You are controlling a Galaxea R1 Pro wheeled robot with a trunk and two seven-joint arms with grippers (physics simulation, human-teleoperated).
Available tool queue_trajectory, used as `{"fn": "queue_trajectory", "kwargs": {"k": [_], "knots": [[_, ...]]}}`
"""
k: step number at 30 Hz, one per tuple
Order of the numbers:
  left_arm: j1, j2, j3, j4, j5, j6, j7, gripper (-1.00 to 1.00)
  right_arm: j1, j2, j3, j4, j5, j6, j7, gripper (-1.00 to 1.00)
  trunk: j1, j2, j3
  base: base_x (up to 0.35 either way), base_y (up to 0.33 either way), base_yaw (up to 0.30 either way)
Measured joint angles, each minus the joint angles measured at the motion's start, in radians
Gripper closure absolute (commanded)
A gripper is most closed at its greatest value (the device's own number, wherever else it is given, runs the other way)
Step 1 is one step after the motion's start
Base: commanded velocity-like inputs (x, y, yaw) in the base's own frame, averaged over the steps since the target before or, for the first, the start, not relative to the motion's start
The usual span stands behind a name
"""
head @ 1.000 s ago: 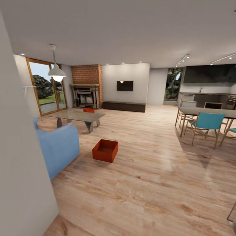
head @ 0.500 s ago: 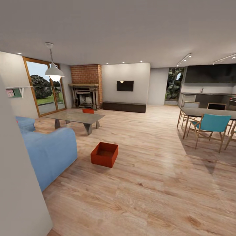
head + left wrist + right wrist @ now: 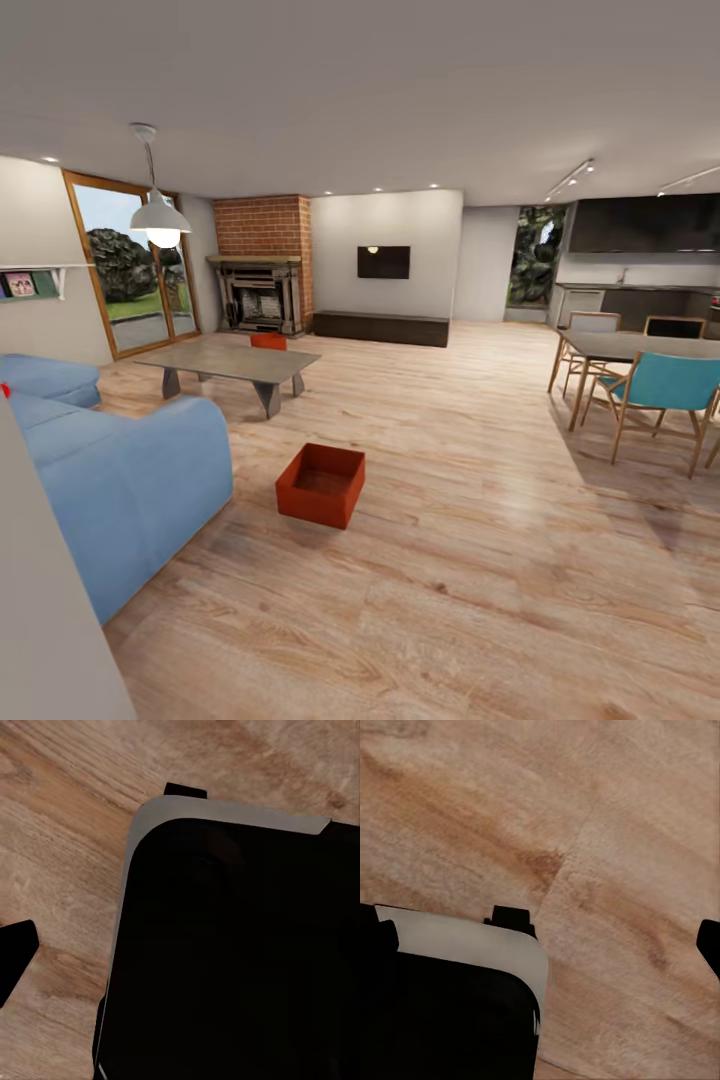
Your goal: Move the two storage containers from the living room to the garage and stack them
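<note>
We log no readable writing or brands; the small items on the wall shelf [image 3: 35,283] are too small to read.

Landmark: grey table [image 3: 232,362].
- Near bin [image 3: 321,485]: red-orange, open, upright on the wood floor [image 3: 480,560], in front of the table and well apart from it.
- Far bin [image 3: 268,341]: red-orange, just behind the table, mostly hidden by its top; we cannot tell what it rests on.
- Blue sofa [image 3: 110,480]: left of the table, close beside the near bin.
- Brick fireplace [image 3: 262,265]: behind the table, with a dark bench [image 3: 380,327] and wall screen [image 3: 384,262] to its right.
- Lamp [image 3: 158,220]: hanging above the table's left end.
- Dining table [image 3: 640,345] with teal chair [image 3: 665,390]: far right of the table.
- White wall edge [image 3: 45,600]: blocks our near-left view.

Grippers: the wrist views show the floor, the robot's dark body [image 3: 240,952] and a dark tip at a frame edge; we cannot tell how far either gripper is open or whether it holds anything.
</note>
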Motion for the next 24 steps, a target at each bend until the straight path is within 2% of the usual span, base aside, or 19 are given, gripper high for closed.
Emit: {"fn": "queue_trajectory", "kwargs": {"k": [12,24], "knots": [[0.0,0.0,0.0,0.0,0.0,0.0,0.001,-1.0,0.0,0.001,0.0,0.0,0.0,0.0,0.0,-1.0,0.0,0.0,0.0,0.319,0.146,0.0],[0.0,-0.001,0.001,0.0,0.0,0.0,0.001,-1.0,0.0,-0.003,0.002,0.0,0.0,0.0,0.008,-1.0,0.0,0.0,0.0,0.322,0.017,0.0]]}}
